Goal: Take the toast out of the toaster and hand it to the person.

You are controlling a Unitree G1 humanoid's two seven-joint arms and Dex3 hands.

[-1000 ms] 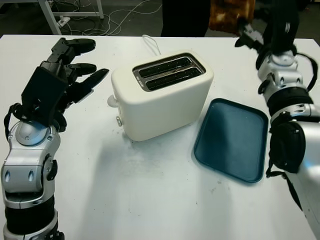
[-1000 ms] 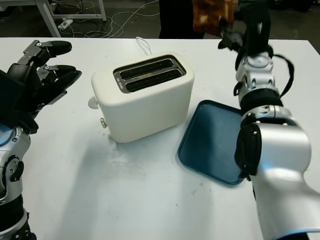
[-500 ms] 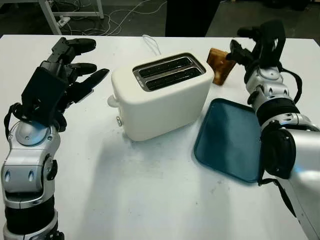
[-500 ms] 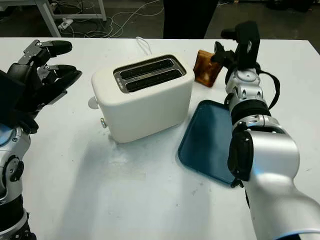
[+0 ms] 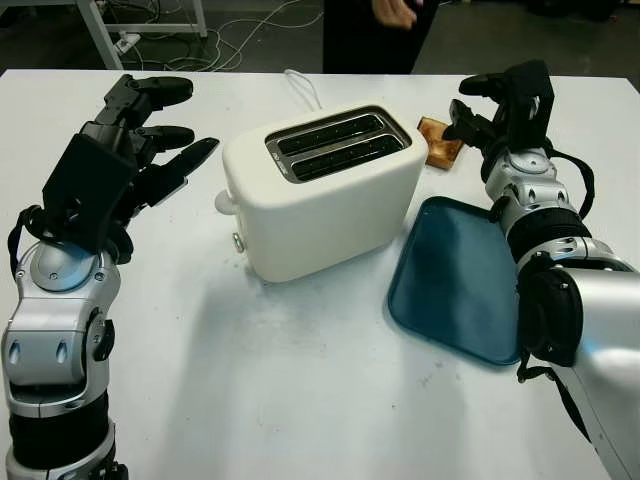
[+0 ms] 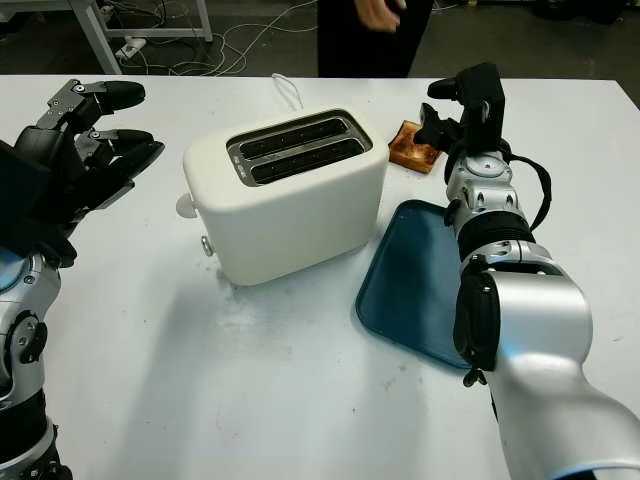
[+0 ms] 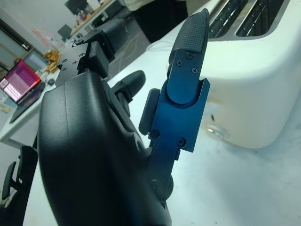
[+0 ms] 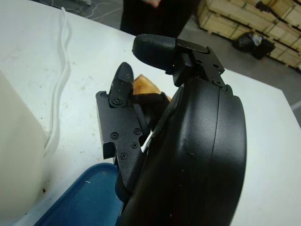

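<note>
A slice of browned toast (image 5: pixel 438 153) lies flat on the white table, just right of the cream toaster (image 5: pixel 320 200) and behind the tray. My right hand (image 5: pixel 488 105) hovers beside and slightly above the toast (image 8: pixel 142 86), barely open, holding nothing. Both toaster slots (image 5: pixel 340 146) look dark and empty. Left of the toaster, my left hand (image 5: pixel 150 130) is raised and open, its fingers (image 7: pixel 188 75) pointing toward the toaster's side. A person in dark clothes (image 5: pixel 375 35) stands at the table's far edge, one hand (image 5: pixel 398 12) showing at the top.
A dark blue tray (image 5: pixel 465 280) sits on the table (image 5: pixel 300 380) right of the toaster, under my right forearm. The toaster's white cable (image 5: pixel 300 85) runs toward the far edge. A table frame and floor cables (image 5: pixel 150 40) lie beyond.
A second ago my right hand held the toast high toward the person. The hand came down, the toast left it, stood on edge, and now lies flat on the table.
</note>
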